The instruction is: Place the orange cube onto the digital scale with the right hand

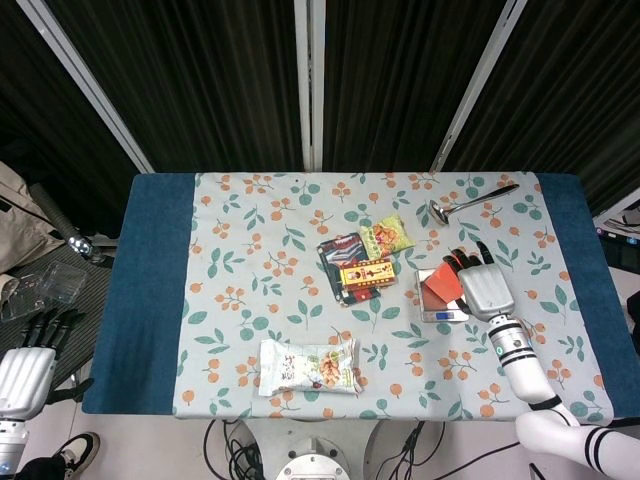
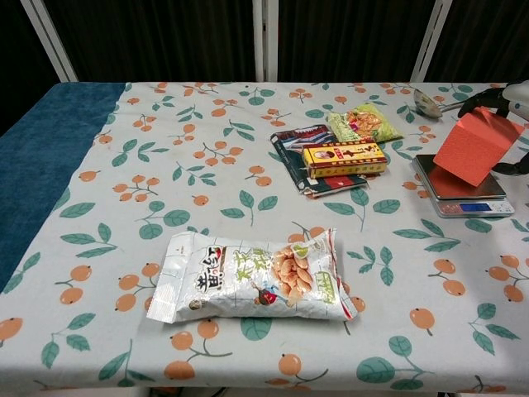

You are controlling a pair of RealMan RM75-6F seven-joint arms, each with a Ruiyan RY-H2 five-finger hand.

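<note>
The orange cube (image 1: 439, 288) (image 2: 473, 147) is tilted over the digital scale (image 1: 444, 315) (image 2: 468, 203), its lower corner touching or just above the scale's platform. My right hand (image 1: 484, 286) (image 2: 506, 101) grips the cube from its right side, with dark fingers wrapped over the top. The scale's blue display faces the table's front edge. My left hand (image 1: 30, 355) hangs off the table at the lower left of the head view, fingers apart and holding nothing.
A snack bag (image 1: 309, 365) (image 2: 254, 277) lies near the front edge. A yellow box on a dark packet (image 1: 363, 272) (image 2: 342, 156) and a green packet (image 1: 387, 237) (image 2: 364, 122) sit left of the scale. A metal ladle (image 1: 470, 202) (image 2: 459, 100) lies at the back right.
</note>
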